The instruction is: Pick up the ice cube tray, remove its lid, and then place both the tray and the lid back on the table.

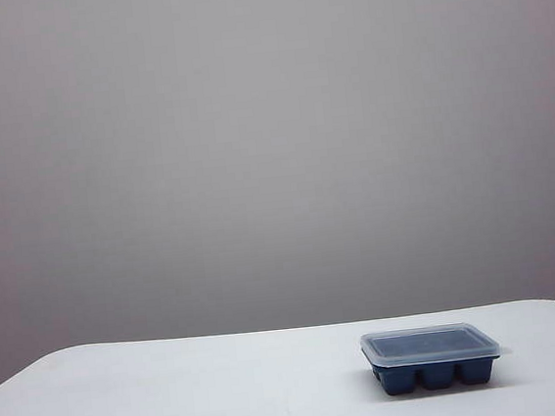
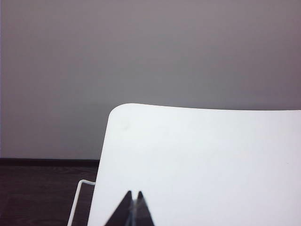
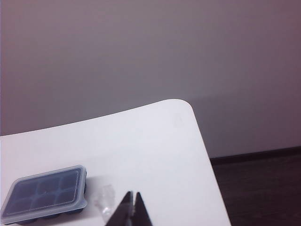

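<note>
The dark navy ice cube tray stands on the white table at the front right, with the frosted clear lid on it. Neither gripper shows in the exterior view. In the right wrist view the tray and its lid lie close beside my right gripper, which is shut and empty above the table. A small clear tab sticks out between them. My left gripper is shut and empty over the table's other corner, far from the tray.
The table's rounded corners and edges show in both wrist views, with dark floor beyond. A thin white frame runs beside the table edge in the left wrist view. A plain grey wall stands behind.
</note>
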You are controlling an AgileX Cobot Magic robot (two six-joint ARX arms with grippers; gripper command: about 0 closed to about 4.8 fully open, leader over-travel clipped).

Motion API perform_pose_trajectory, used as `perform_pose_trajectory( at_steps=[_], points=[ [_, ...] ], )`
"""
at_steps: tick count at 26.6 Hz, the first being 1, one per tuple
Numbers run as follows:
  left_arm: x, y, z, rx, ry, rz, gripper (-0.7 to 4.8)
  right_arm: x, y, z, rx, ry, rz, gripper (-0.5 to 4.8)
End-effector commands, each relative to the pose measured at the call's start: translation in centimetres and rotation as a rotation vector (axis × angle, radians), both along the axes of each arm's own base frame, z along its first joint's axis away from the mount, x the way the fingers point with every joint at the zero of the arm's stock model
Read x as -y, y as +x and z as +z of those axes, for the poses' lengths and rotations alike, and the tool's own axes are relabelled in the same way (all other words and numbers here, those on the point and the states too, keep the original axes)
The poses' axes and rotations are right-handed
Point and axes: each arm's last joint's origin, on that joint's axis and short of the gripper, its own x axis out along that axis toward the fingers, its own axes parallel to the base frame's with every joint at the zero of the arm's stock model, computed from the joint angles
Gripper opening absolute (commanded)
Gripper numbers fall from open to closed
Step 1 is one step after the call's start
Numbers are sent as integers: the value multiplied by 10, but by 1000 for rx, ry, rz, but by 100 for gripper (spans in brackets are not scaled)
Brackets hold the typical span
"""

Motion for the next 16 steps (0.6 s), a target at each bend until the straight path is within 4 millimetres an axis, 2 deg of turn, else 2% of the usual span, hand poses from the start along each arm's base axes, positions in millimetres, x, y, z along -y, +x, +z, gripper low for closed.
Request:
perform_pose_trajectory(
  at_steps=[1,6,10,14,15,16],
  points=[
    [0,0,5,44,-5,-2,-5,0,0,-1,-2,4,-2,-8],
    [0,0,5,42,-8,-3,-5,0,0,-1,-2,4,-2,-8],
    [3,0,15,111,-166,-78,-5,0,0,2,19,50,-5,-9],
    [0,-7,51,241,-184,-43,-5,0,-3,23,77,101,-12,-9],
    [0,-9,66,261,-184,-37,-5,1,-6,36,104,109,-13,-9],
    [0,-9,72,266,-182,-38,-5,1,-7,43,118,121,-18,-9]
  ],
)
